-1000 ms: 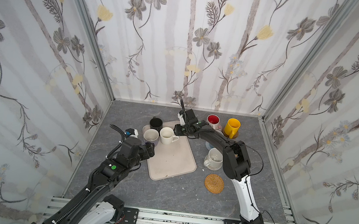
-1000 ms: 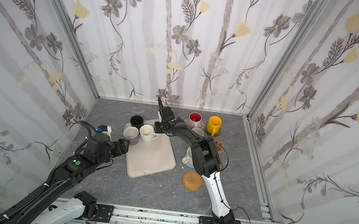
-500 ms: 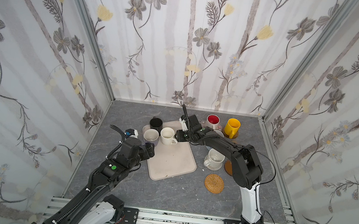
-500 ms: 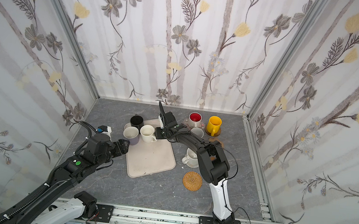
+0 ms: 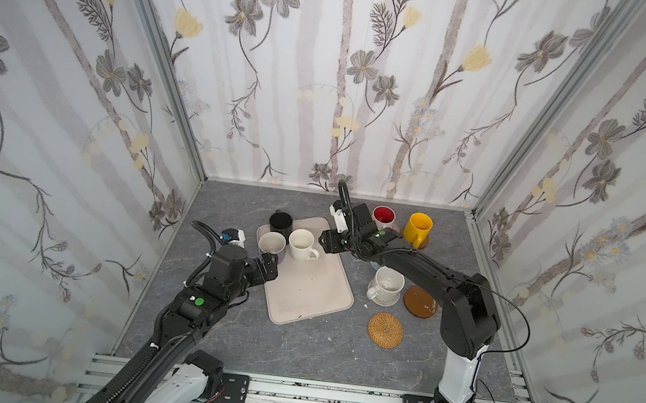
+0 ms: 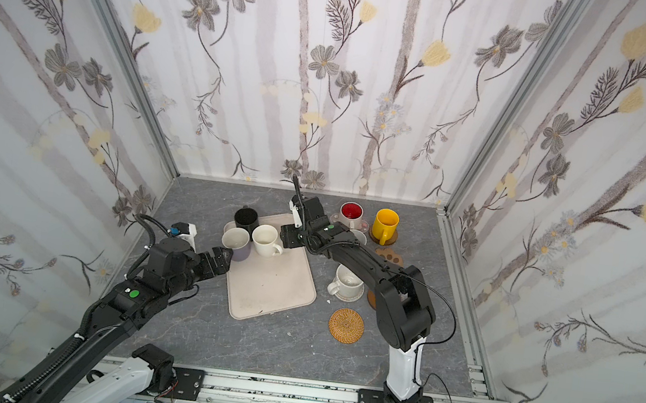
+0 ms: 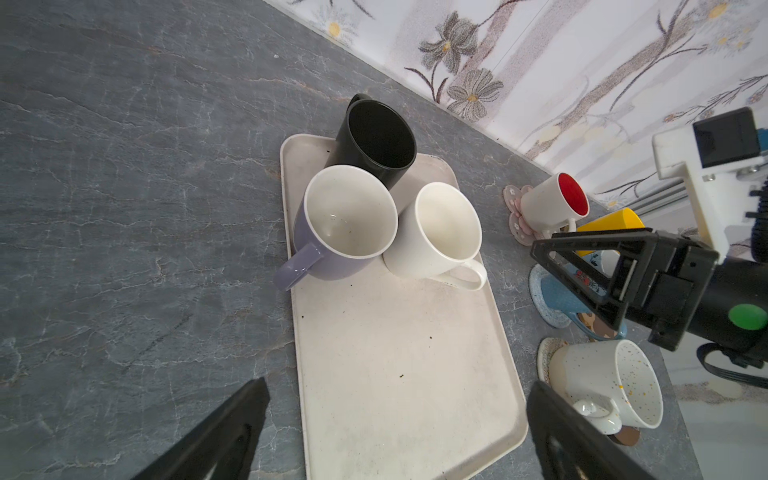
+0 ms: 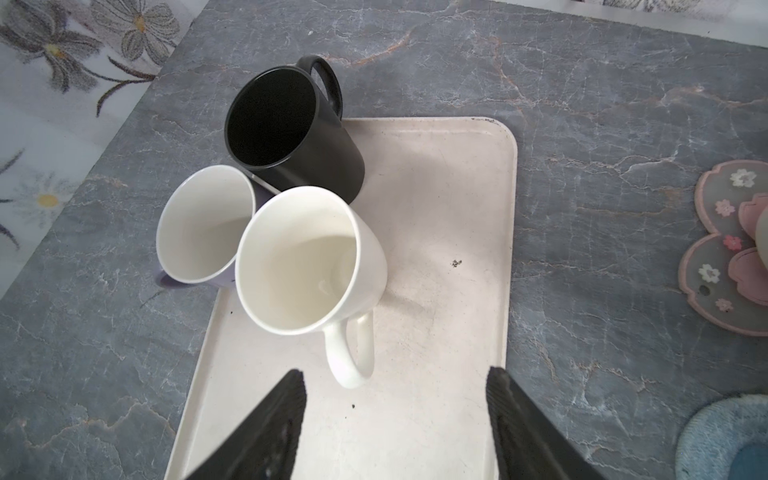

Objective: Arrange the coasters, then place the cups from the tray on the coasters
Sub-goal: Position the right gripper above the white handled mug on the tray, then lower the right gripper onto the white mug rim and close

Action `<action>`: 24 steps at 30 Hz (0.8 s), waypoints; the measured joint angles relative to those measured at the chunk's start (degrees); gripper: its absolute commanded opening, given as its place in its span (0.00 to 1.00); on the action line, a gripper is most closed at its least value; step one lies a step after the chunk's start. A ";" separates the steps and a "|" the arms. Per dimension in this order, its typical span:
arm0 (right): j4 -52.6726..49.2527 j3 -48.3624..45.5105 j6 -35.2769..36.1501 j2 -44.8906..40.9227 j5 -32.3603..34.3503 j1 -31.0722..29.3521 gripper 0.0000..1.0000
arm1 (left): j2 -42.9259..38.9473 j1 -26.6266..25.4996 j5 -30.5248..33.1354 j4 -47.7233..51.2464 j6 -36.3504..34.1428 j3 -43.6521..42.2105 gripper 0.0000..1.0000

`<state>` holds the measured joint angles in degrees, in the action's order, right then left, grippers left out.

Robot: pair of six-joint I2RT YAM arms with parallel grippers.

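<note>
In both top views we see 3 mugs bunched at the far left corner of the tray [image 5: 314, 293]: black mug [image 5: 281, 222], lavender mug [image 5: 272, 244], plain cream mug [image 5: 301, 244]. The left gripper [image 5: 270, 267] is just beside the lavender mug, the right gripper [image 5: 323, 244] just beside the cream one. Speckled mug [image 5: 386, 285], yellow mug [image 5: 417, 229] and red-inside mug [image 5: 383, 216] stand on coasters on the bench [image 5: 295, 345]. The rattan coaster [image 5: 385, 329] lies near the tray.

Left wrist: fingers [image 7: 232, 428] wide, gripping nothing.

Right wrist: fingers [image 8: 274, 415] wide, gripping nothing, cream mug's handle near them.
</note>
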<state>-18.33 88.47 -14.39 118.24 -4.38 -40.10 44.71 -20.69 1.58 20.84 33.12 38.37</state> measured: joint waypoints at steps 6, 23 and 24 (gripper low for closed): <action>-1.20 -2.12 3.61 -2.01 0.37 -2.75 0.70 | -0.70 0.87 -1.44 0.46 -1.25 -0.46 1.00; -6.32 7.04 7.61 8.55 1.77 -6.14 0.62 | -0.79 1.29 -2.25 0.81 -1.68 -1.44 1.00; -6.80 7.76 7.76 9.31 1.86 -6.14 0.62 | -0.81 1.33 -2.25 0.81 -1.68 -1.49 1.00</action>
<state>-25.12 96.23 -6.63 127.55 -2.52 -46.24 43.90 -19.35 -0.67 21.65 31.44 36.88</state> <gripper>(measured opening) 0.626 0.998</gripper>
